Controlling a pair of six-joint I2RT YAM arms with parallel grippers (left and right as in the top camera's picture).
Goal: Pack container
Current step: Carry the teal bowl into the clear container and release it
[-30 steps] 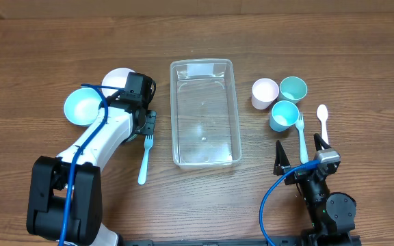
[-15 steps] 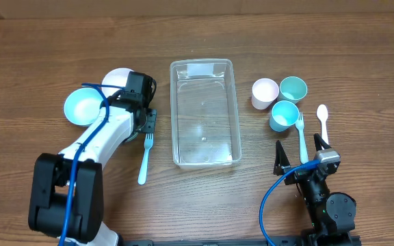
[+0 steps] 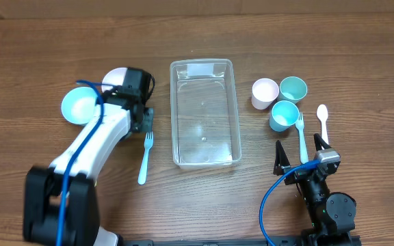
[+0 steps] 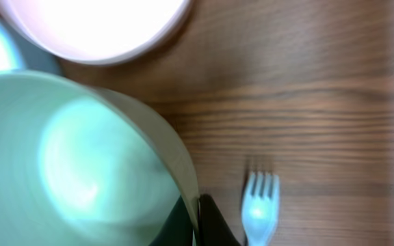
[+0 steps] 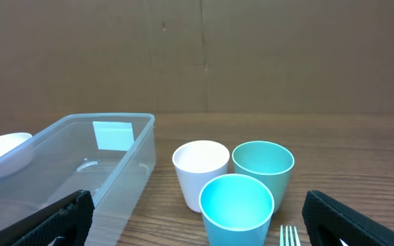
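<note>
The clear rectangular container (image 3: 232, 102) stands empty at the table's middle and also shows in the right wrist view (image 5: 125, 147). My left gripper (image 3: 144, 120) is left of it, shut on the rim of a pale green bowl (image 4: 81, 164), with the jaws (image 4: 198, 220) pinching the edge. In the overhead view my arm hides that bowl. A light blue fork (image 3: 144, 158) lies beside the jaws (image 4: 260, 213). My right gripper (image 3: 297, 147) is open and empty at the front right (image 5: 207, 222).
A teal bowl (image 3: 79, 105) and a white bowl (image 3: 117, 77) sit at the left. Right of the container are a white cup (image 3: 265, 92), a green cup (image 3: 293, 87), a blue cup (image 3: 284, 115), a second fork (image 3: 301, 131) and a white spoon (image 3: 323, 120).
My left arm has shifted slightly up and to the left, and the teal bowl beside it sits a little further left. The right arm has not moved.
</note>
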